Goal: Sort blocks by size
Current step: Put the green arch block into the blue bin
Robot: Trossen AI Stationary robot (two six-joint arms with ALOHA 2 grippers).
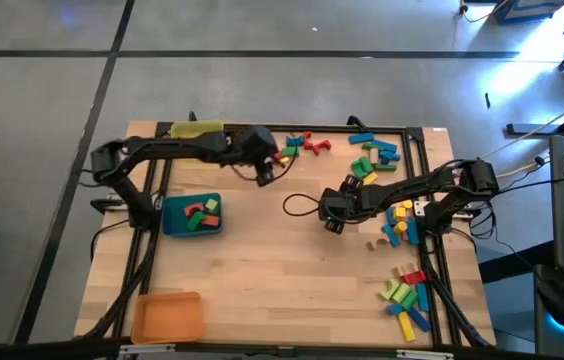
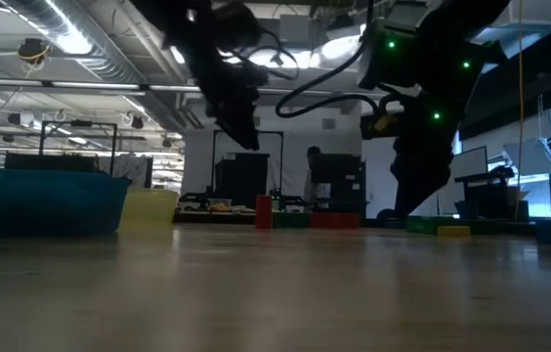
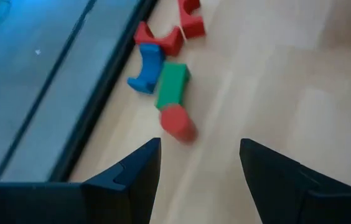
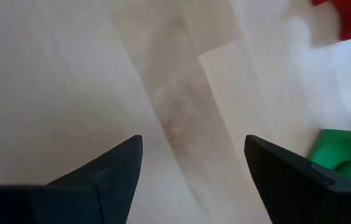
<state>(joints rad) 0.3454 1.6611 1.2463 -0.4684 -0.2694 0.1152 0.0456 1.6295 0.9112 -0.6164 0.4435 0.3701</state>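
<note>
Blocks lie in loose groups on the wooden table: red, green and blue ones [image 1: 297, 146] at the far middle, more [image 1: 374, 156] to their right, a heap [image 1: 399, 224] at the right edge and another [image 1: 408, 300] near right. My left gripper [image 1: 265, 179] hangs open just short of the far-middle group. In its wrist view a red cylinder [image 3: 178, 122], a green block [image 3: 172, 84] and a blue arch [image 3: 145, 71] lie ahead of its open fingers [image 3: 200, 146]. My right gripper [image 1: 333, 224] is open above bare wood [image 4: 194, 143] at mid-table, with a green block [image 4: 338, 152] beside it.
A blue tray [image 1: 174, 226] holding a few blocks stands left of centre. A yellow tray [image 1: 197, 129] sits at the far left and an orange tray [image 1: 167, 316] at the near left corner. A dark cable loop [image 1: 300, 206] juts from my right arm above mid-table. Dark rails frame the table.
</note>
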